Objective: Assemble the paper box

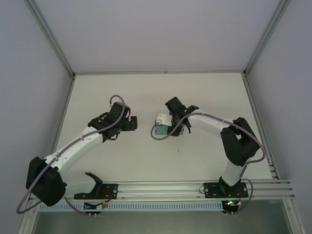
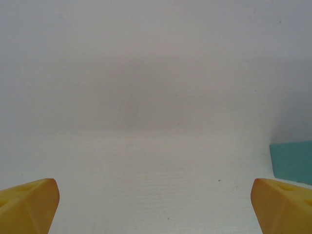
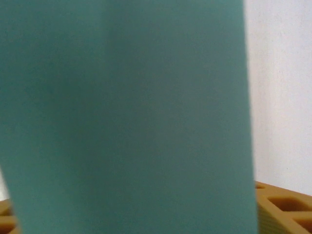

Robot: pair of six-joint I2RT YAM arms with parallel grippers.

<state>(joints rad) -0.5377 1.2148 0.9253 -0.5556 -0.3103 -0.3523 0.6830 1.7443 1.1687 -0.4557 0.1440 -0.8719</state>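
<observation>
- Top: right gripper [image 1: 175, 127] on the paper box [image 1: 162, 128]; left gripper [image 1: 130, 123] near, not touching.
- Left wrist: fingers [image 2: 29, 207] wide apart, empty; box edge at right.
- Right wrist: fingers [image 3: 285, 207] look clamped on the box. We judge folding underway; next, left pinches a flap.

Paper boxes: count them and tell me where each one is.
1. The paper box sits on the table, at its middle, in the right pincer. No other seems hidden.

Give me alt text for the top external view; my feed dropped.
The right end effector grips the teal paper box near the middle of the white table. The left end effector hovers open just left of it, not touching.
</observation>
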